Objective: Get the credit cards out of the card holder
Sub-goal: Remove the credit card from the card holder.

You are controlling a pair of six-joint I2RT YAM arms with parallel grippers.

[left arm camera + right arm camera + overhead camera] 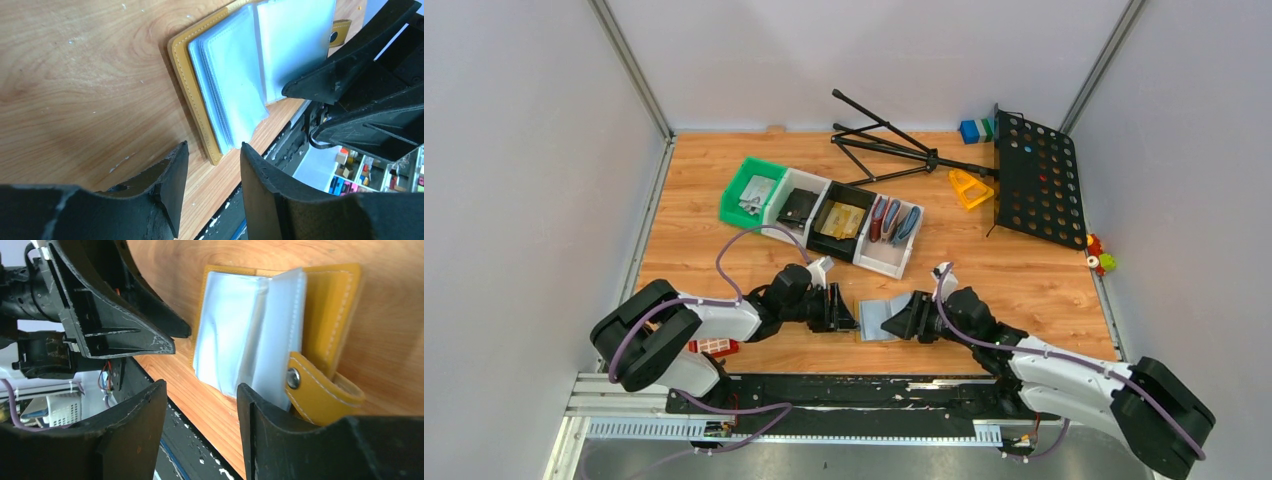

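Flanking the opened card holder [879, 318], flat near the front edge of the table [75, 75], with left gripper [844, 318] and right gripper [902, 318] spread, empty. Risked snagging floppy clear sleeves [235, 75] and dragging it off.

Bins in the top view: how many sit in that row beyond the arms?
4, side by side in a slanted row: the green bin at the left end, then the first white bin, the black bin, and the second white bin at the right end. None seem hidden.
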